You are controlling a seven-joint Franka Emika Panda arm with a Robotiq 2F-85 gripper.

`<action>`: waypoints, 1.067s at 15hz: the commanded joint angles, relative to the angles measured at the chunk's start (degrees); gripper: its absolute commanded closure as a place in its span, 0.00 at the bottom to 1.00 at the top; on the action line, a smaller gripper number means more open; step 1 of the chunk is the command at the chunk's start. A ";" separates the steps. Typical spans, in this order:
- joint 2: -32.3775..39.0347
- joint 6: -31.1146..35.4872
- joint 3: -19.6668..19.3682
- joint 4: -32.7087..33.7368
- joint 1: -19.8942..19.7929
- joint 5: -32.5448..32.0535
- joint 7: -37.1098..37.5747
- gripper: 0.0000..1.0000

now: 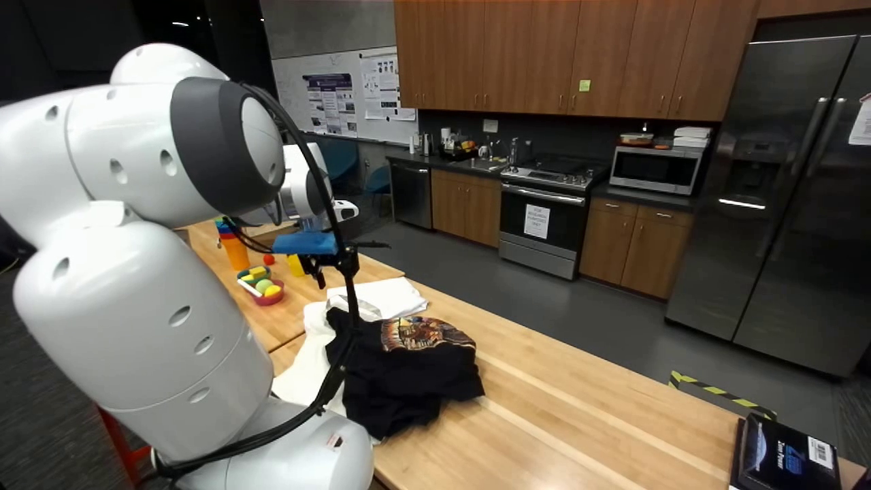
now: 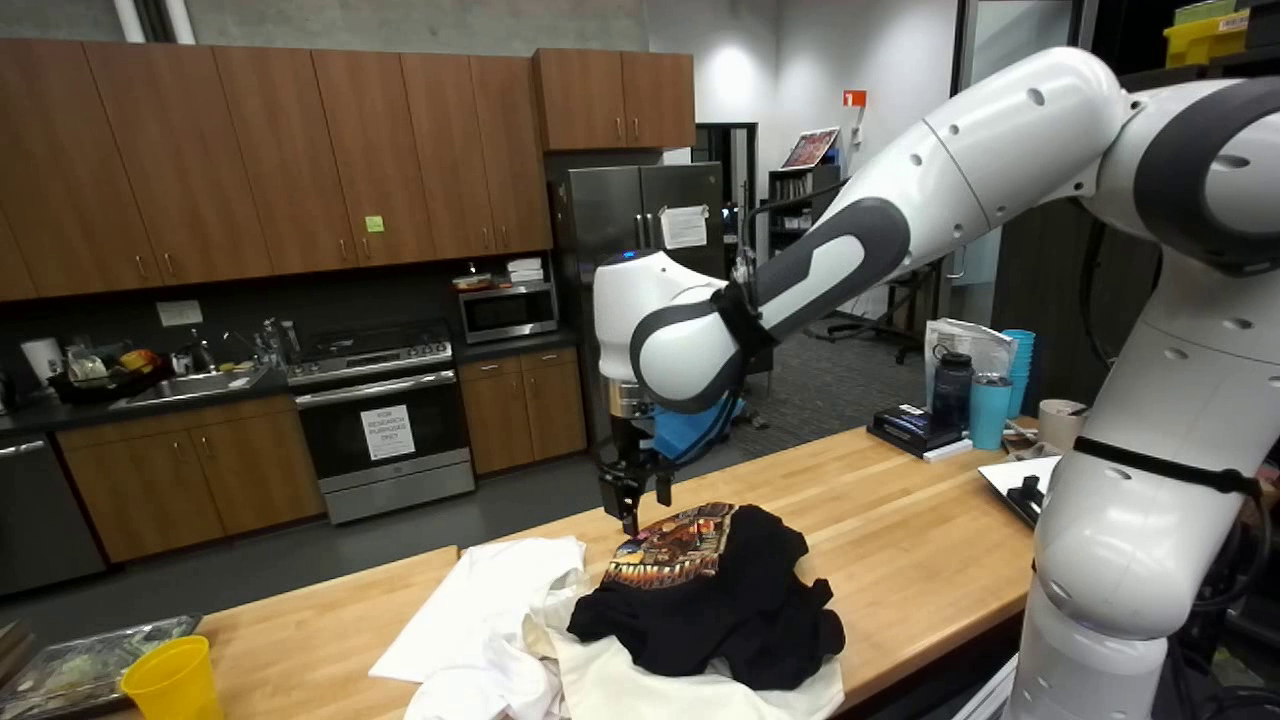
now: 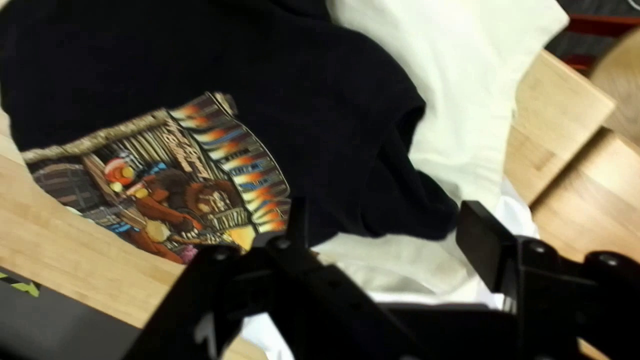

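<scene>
Evidently end effector (image 3: 384,220) grips nothing: jaws apart, pointing down near black graphic shirt (image 2: 720,615), contact unclear. Shirt lies slack and rumpled, apparently because only bench (image 2: 885,530) and cream cloth (image 2: 630,686) beneath bear it; white cloth (image 2: 490,605) sits alongside, touching cream cloth.

One black garment (image 1: 408,374), one claw (image 3: 385,235), two small bowls (image 1: 270,298), one microwave (image 1: 655,169), one stove (image 1: 563,221), one refrigerator (image 1: 755,252)

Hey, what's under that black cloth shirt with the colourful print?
A crumpled cream cloth sticks out from beneath the black printed shirt, which also overlaps the pale wooden table. Anything beneath its middle is covered, so I can't tell.
</scene>
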 commanded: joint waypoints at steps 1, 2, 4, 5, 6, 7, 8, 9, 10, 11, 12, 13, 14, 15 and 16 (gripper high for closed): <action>-1.67 -2.76 1.07 -5.32 0.29 -9.22 0.61 0.00; -1.57 -1.88 1.23 -7.07 0.22 -12.39 0.10 0.00; -1.11 3.98 -0.43 -10.36 1.67 -11.78 -7.34 0.00; -0.04 7.34 -1.33 -11.02 2.47 -8.78 -10.74 0.00; 1.40 9.69 -1.66 -11.04 2.93 -7.38 -13.57 0.00; 0.40 6.27 -0.51 -10.37 1.88 -9.68 -8.34 0.00; 0.80 8.10 -0.86 -11.03 2.26 -8.76 -10.45 0.00; 1.19 8.77 -1.03 -11.16 2.43 -8.36 -11.42 0.00; 1.51 9.10 -1.09 -11.12 2.51 -8.27 -11.76 0.00; 1.67 9.22 -1.15 -11.08 2.59 -8.26 -12.01 0.00; 1.69 9.24 -1.18 -11.08 2.61 -8.25 -12.15 0.00; 1.69 9.25 -1.19 -11.06 2.61 -8.25 -12.27 0.00; 1.69 9.26 -1.22 -11.05 2.61 -8.25 -12.31 0.00; 2.02 10.67 -1.08 -10.99 2.97 -8.24 -13.26 0.00; 2.21 11.95 -0.67 -11.07 3.27 -10.03 -14.96 0.00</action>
